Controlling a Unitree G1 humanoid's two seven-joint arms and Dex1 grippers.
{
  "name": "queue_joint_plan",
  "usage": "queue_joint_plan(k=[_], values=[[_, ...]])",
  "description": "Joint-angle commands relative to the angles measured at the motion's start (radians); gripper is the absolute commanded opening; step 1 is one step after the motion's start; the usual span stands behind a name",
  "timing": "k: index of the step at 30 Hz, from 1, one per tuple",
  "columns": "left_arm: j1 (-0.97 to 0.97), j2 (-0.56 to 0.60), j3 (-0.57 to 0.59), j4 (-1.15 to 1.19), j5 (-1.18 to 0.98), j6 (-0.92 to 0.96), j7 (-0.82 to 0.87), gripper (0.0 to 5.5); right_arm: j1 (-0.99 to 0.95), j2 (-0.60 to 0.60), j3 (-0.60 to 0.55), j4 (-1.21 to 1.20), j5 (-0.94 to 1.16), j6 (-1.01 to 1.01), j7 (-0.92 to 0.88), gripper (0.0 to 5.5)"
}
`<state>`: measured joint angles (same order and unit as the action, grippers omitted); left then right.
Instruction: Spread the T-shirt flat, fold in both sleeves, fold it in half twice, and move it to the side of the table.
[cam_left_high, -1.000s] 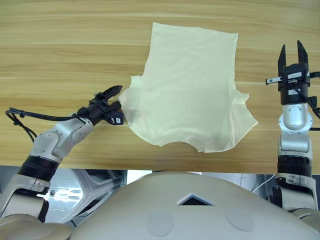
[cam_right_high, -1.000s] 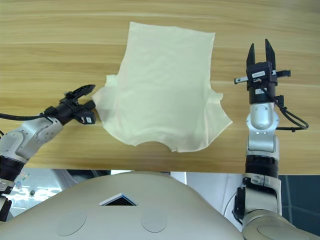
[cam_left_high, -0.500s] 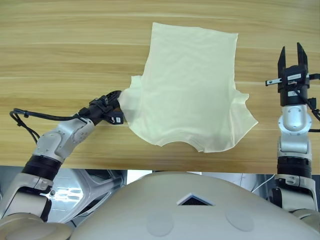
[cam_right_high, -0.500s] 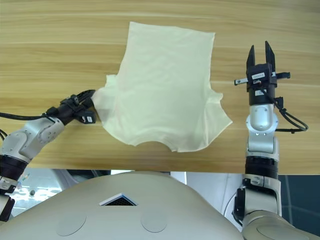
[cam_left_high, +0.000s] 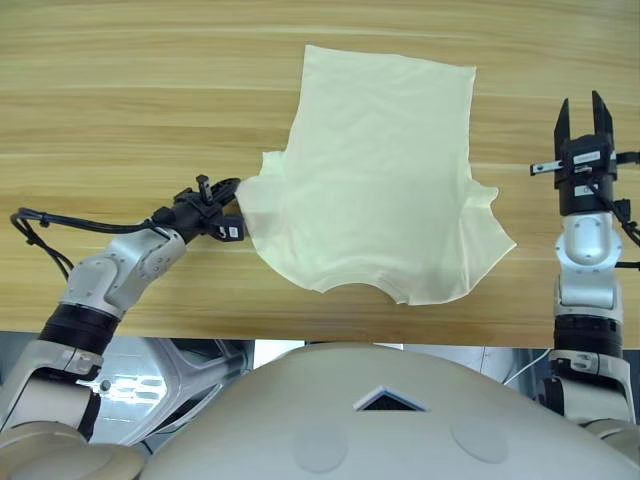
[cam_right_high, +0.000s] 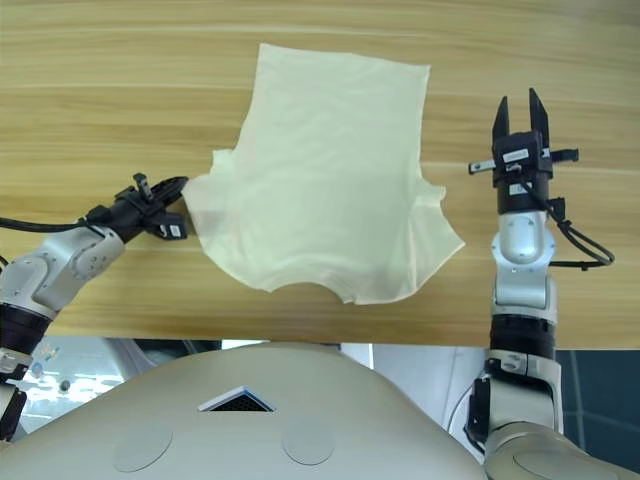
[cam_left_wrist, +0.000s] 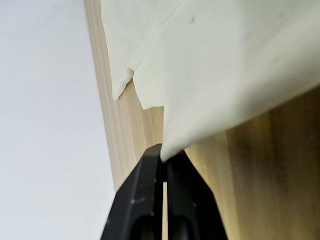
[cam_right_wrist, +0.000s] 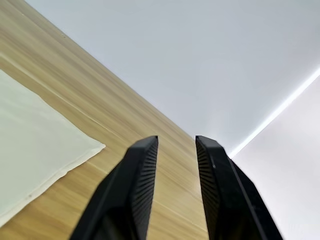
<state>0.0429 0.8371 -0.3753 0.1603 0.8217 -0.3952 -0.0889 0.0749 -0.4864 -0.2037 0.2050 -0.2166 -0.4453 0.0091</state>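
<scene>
Left gripper (cam_left_high: 232, 197) pinched shut on the bunched sleeve (cam_left_high: 262, 188) of the T-shirt (cam_left_high: 375, 180), which lies collar-near on the table (cam_left_high: 120, 90), right gripper (cam_left_high: 581, 106) open beside the far sleeve; spreading step, next probably a gentle outward pull.

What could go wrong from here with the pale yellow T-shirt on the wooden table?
1. The left gripper is shut on only the tip of one sleeve of the pale yellow T-shirt; the cloth may slip out when pulled.
2. The right gripper is open and apart from the shirt, so the whole shirt may slide on the wooden table instead of folding.
</scene>
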Motion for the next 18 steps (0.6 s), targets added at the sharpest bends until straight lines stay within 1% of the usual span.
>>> queue_joint_plan(k=[1,6,8,10,14,18], values=[[0.057,-0.017,-0.052,0.049,0.014,-0.007,-0.042,0.01,0.002,0.003,-0.010,0.011,0.011,-0.008,-0.011,1.38],[0.072,-0.036,-0.025,0.037,-0.045,-0.016,-0.024,0.01,0.001,0.003,-0.011,0.020,0.011,-0.011,-0.015,1.38],[0.075,-0.102,0.013,0.031,-0.131,0.001,0.003,0.01,-0.002,0.005,-0.010,0.028,0.010,-0.012,-0.018,1.38],[0.085,-0.166,0.045,0.012,-0.251,0.003,-0.009,0.01,-0.010,0.004,-0.008,0.038,0.009,-0.016,-0.018,1.38],[0.110,-0.226,0.035,-0.009,-0.404,-0.047,-0.086,0.01,-0.017,0.002,-0.006,0.050,0.009,-0.023,-0.018,1.38],[0.110,-0.246,0.019,-0.011,-0.433,-0.101,-0.123,0.01,-0.021,0.002,-0.004,0.056,0.008,-0.027,-0.017,1.38]])
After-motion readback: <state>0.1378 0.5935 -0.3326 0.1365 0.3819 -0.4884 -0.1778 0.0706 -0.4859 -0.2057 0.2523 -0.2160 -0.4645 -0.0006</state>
